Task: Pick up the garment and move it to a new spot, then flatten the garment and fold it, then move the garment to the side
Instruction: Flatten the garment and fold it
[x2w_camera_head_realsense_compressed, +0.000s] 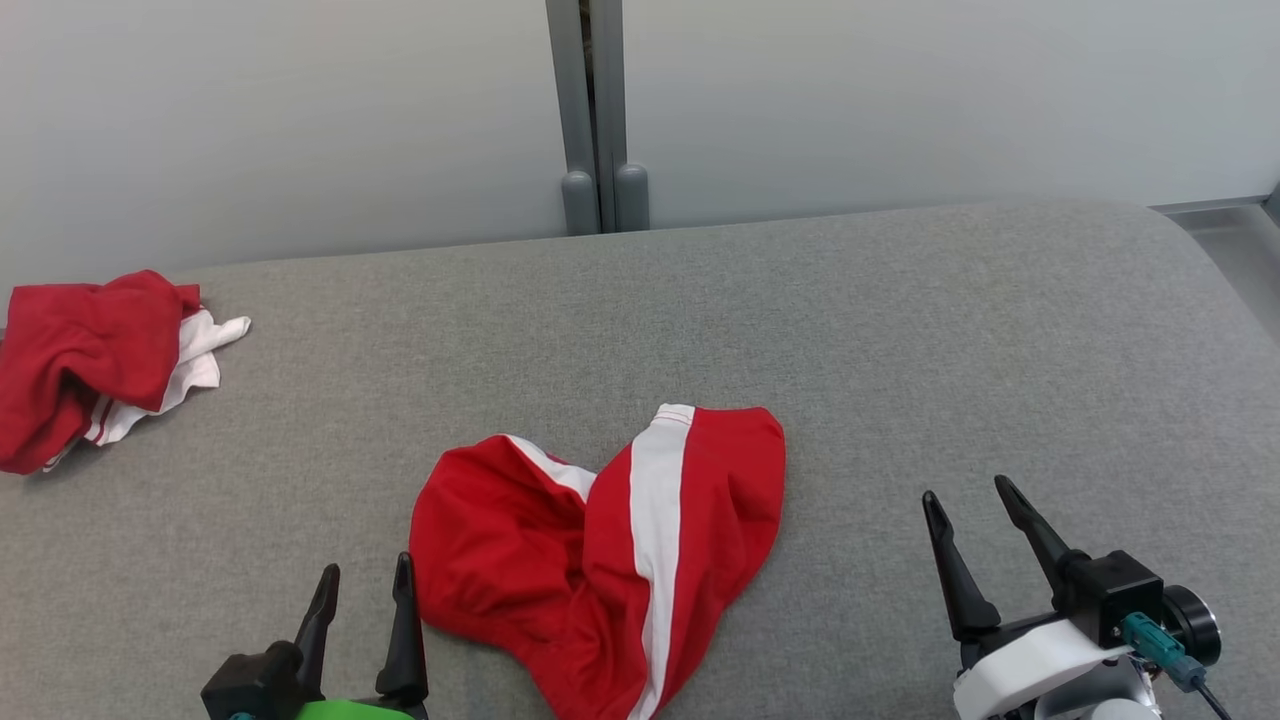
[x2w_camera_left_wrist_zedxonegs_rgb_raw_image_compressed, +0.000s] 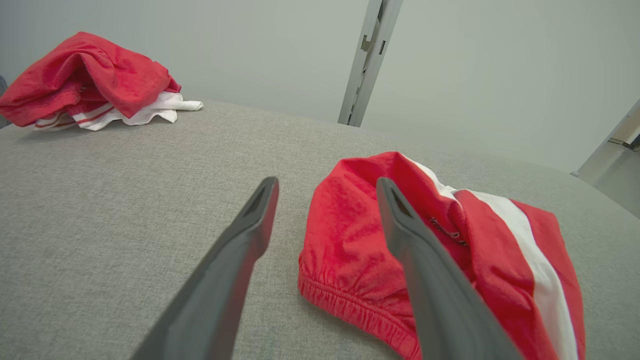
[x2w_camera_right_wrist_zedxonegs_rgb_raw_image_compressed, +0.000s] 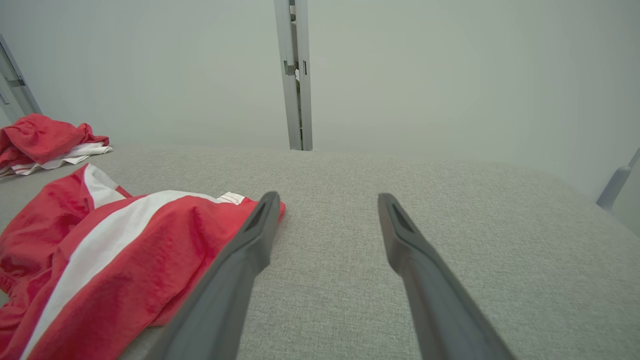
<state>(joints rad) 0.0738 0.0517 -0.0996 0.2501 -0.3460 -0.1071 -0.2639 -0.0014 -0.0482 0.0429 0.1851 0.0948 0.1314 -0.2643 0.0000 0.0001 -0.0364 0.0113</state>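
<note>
red/white garment (x2w_camera_head_realsense_compressed: 600, 550) crumpled, lower centre of head view, on grey worktop (x2w_camera_head_realsense_compressed: 900, 350). left hand (x2w_camera_head_realsense_compressed: 366, 565) lower left: fingers spread, empty, just beside cloth edge. right hand (x2w_camera_head_realsense_compressed: 966, 490) lower right: spread, empty, apart from cloth. 2nd red bundle (x2w_camera_head_realsense_compressed: 80, 360) upper left.

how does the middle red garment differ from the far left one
The middle garment lies crumpled; the far-left garment is bunched in a heap. The middle one has a broad white stripe; the far-left one shows white cloth with thin red lines. Both are red and white.
</note>
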